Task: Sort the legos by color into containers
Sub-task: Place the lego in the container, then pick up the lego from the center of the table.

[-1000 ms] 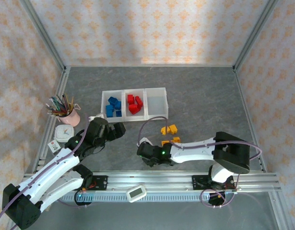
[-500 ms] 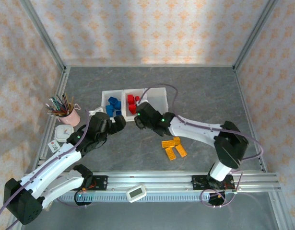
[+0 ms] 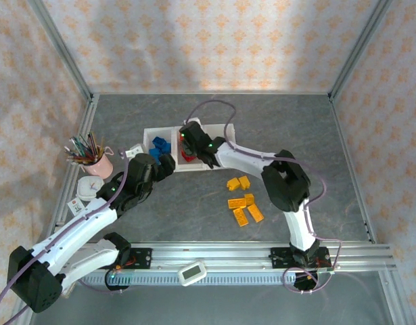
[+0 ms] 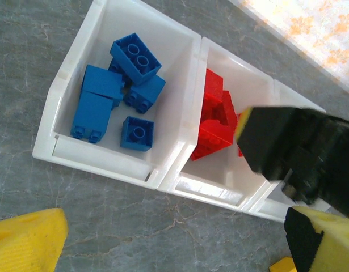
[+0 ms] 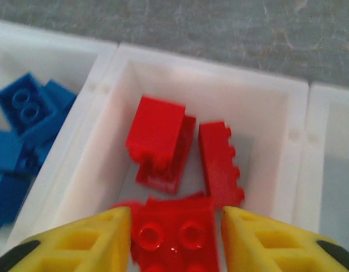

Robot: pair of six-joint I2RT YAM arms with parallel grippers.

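My right claw (image 5: 174,213) is opening around a red lego (image 5: 174,238), studs up, spanning finger to finger, over the middle container's (image 5: 208,63) near edge.

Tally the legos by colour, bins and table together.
Blue legos: 5, in the left bin
Red legos: at least 4, a pile in the middle bin plus one in the right gripper
Yellow-orange legos: 6, loose on the table
Total: at least 15
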